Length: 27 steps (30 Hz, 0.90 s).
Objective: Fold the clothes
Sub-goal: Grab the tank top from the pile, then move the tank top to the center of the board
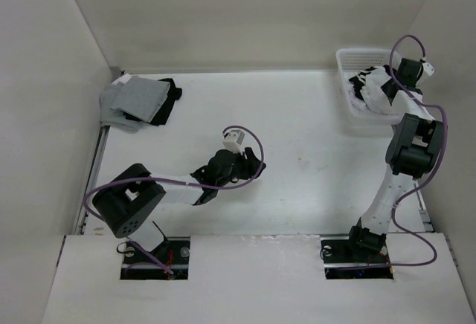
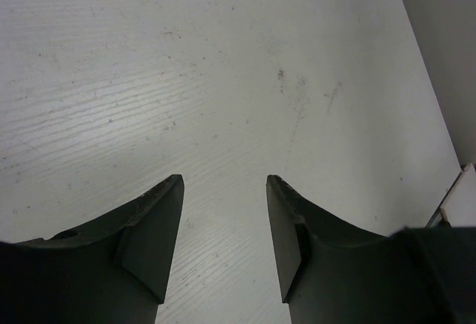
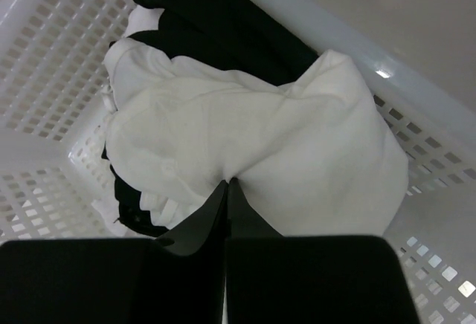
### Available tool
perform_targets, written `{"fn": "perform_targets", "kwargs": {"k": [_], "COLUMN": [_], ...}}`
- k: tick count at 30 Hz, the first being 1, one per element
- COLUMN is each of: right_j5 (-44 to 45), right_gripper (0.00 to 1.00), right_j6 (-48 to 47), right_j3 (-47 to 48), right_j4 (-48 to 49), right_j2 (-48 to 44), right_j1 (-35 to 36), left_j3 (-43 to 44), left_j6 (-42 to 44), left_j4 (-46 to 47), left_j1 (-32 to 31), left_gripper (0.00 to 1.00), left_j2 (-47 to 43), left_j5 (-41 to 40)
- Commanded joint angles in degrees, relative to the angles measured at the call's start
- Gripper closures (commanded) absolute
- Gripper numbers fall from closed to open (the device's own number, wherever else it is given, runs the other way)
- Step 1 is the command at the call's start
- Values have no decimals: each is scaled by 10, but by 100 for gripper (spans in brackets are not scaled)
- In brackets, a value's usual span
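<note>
White tank top [image 3: 260, 138], white lattice basket [image 3: 52, 64], black garment [image 3: 216, 19]

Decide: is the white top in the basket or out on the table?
In. The white top lies bunched between the basket's lattice walls, the right gripper shut on its fabric.

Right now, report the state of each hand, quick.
Left hand: open, empty, over the table.
Right hand: shut, pinching the white garment in the basket.
</note>
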Motion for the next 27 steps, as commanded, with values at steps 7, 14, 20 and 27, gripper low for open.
{"fn": "perform_targets", "kwargs": {"k": [7, 14, 20, 27], "right_j5": [-18, -21, -66, -94], "right_gripper": [100, 100, 100, 98], "right_j6": [86, 80, 45, 93], "right_j3": [-262, -305, -191, -334], "right_j4": [221, 221, 180, 234], "right_j2": [-340, -588, -646, -597], "right_j1": [48, 214, 409, 502], "left_j3": [11, -2, -24, -66], "left_j6": [1, -15, -41, -57], "left_j4": [41, 21, -39, -119], "left_j1": [5, 48, 122, 204], "left_gripper": [54, 54, 55, 55], "left_j2": [-2, -58, -161, -255], "left_j5": [7, 4, -13, -18]}}
